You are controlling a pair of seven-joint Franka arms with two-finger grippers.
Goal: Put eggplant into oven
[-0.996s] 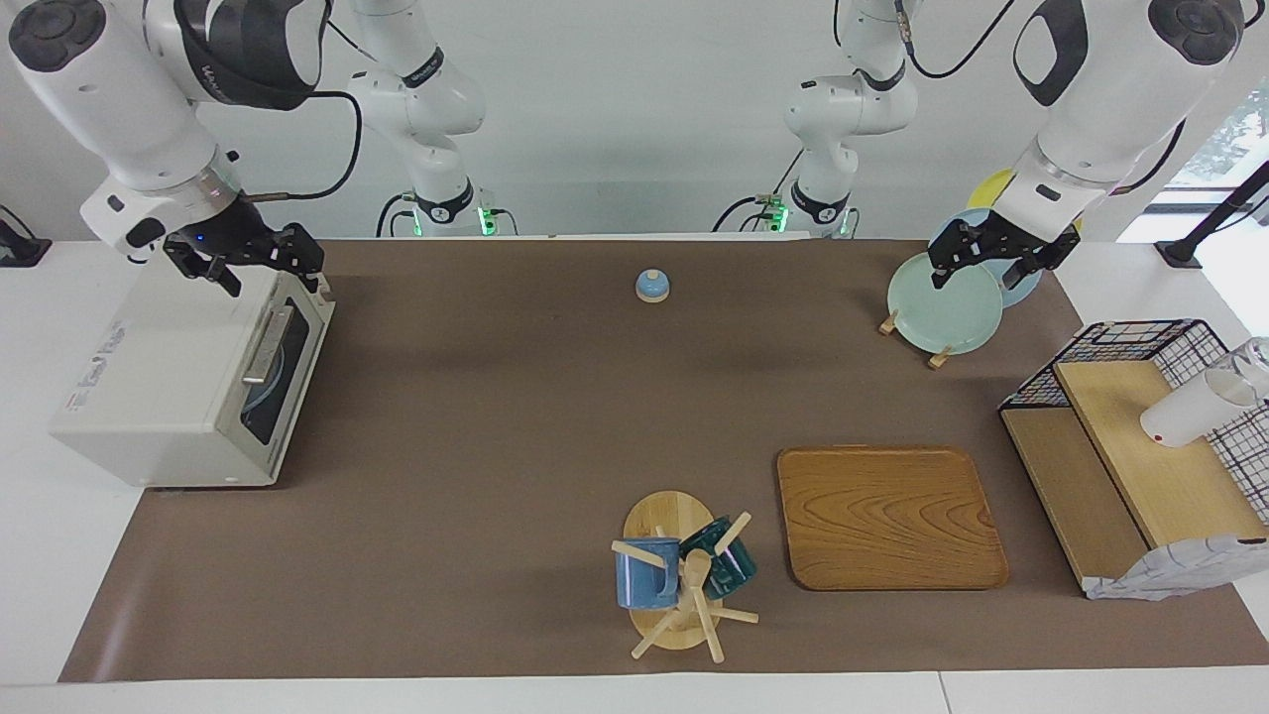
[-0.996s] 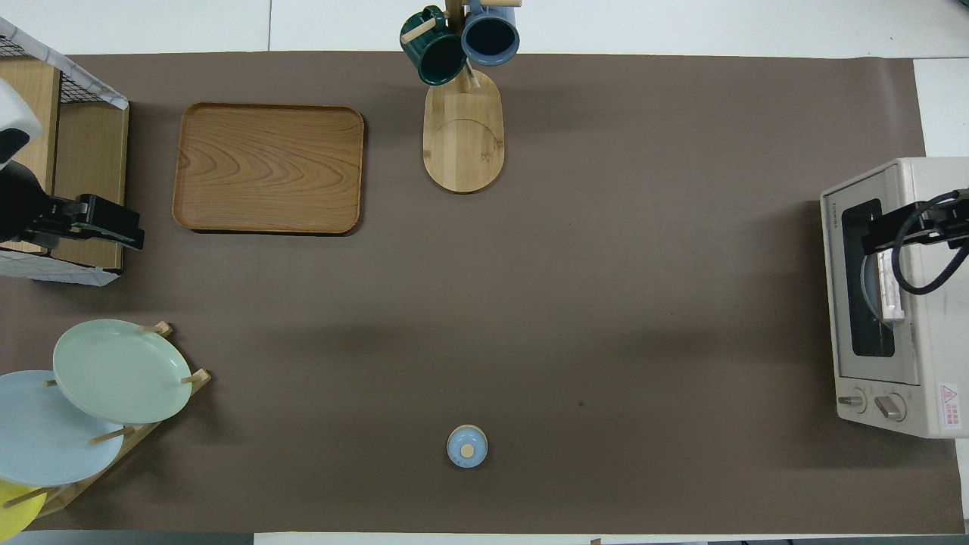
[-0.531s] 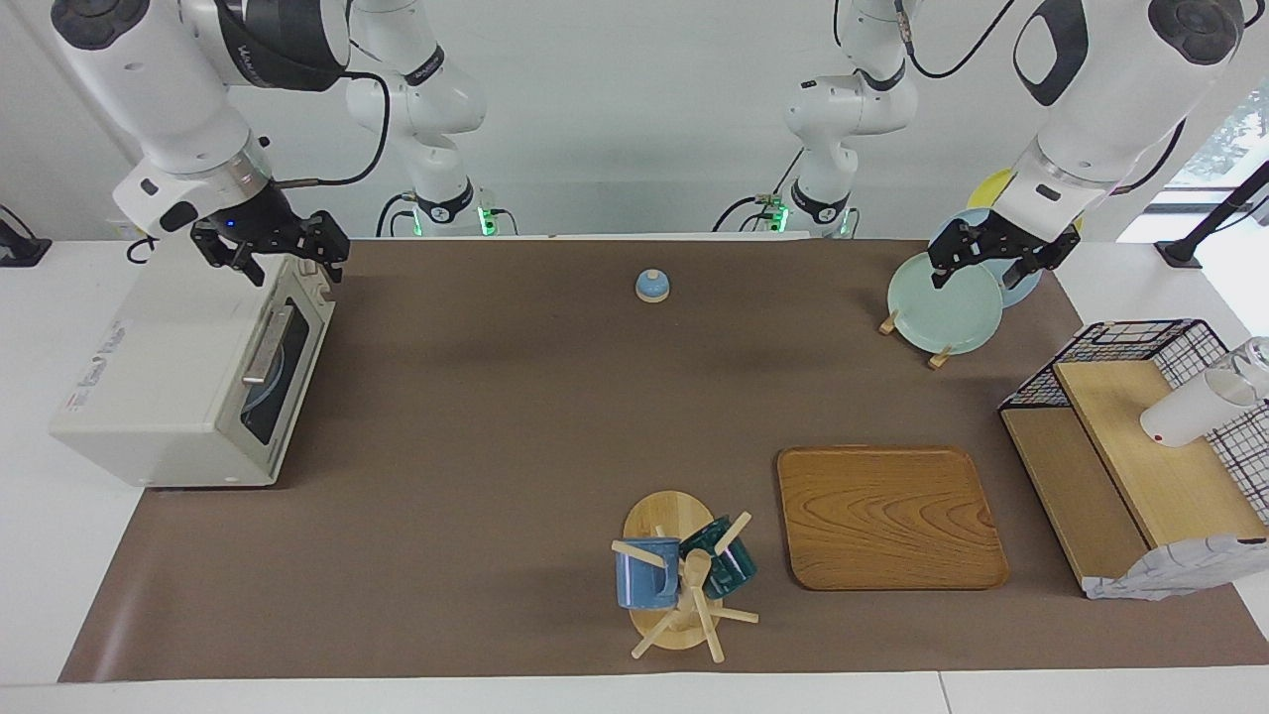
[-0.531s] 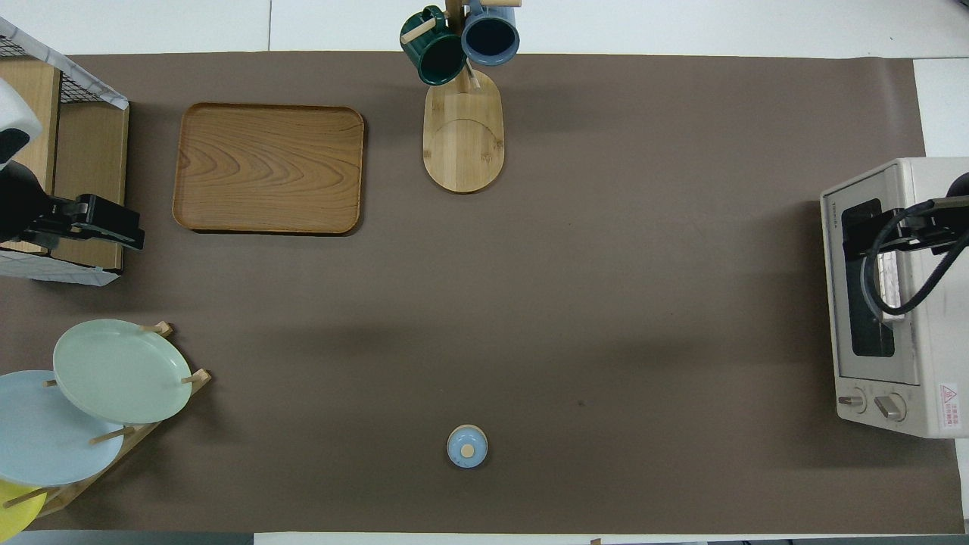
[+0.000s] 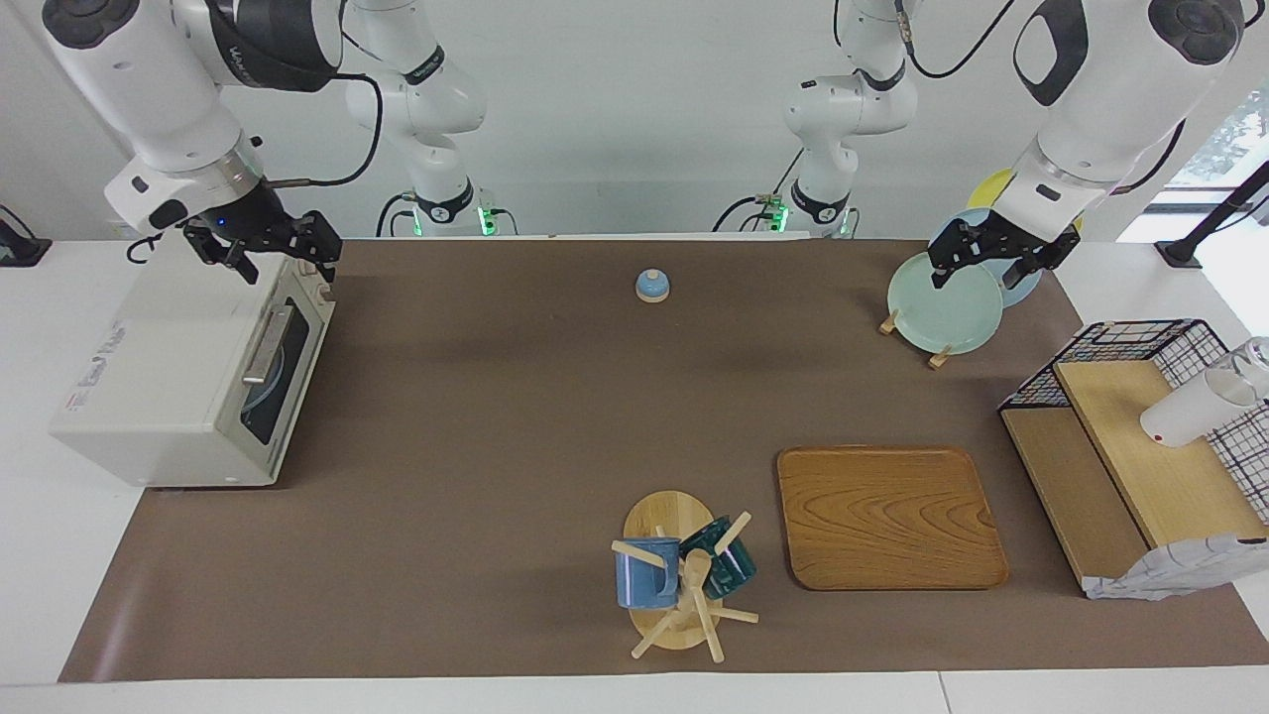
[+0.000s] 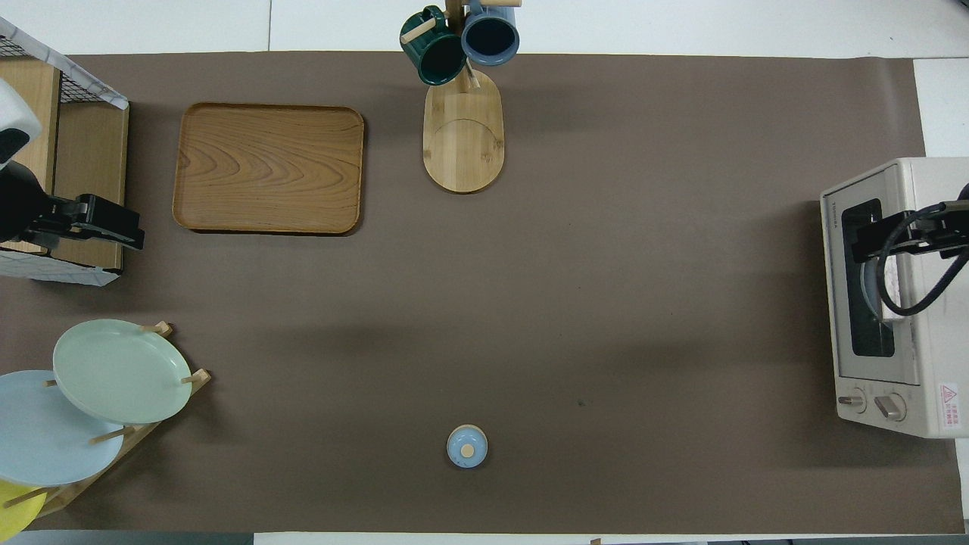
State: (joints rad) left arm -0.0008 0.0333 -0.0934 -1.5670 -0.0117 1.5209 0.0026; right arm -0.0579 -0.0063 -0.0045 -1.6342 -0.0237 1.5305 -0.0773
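Brown mat (image 5: 496,416); oven (image 5: 188,377) shut, plate (image 5: 266,377) inside

You see an off-white oven (image 5: 169,382) with dark glass door, brown mat (image 5: 516,416), pale green plate (image 5: 942,302), light blue plate (image 6: 38,439), yellow plate (image 6: 14,511), blue mug (image 5: 644,575), dark green mug (image 5: 729,560), wood-grain tray (image 5: 887,516).

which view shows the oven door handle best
The facing view: the oven shows its closed door slantwise, and the metal bar handle stands clear against the dark glass. In the overhead view the right gripper and its cable cover most of the handle.
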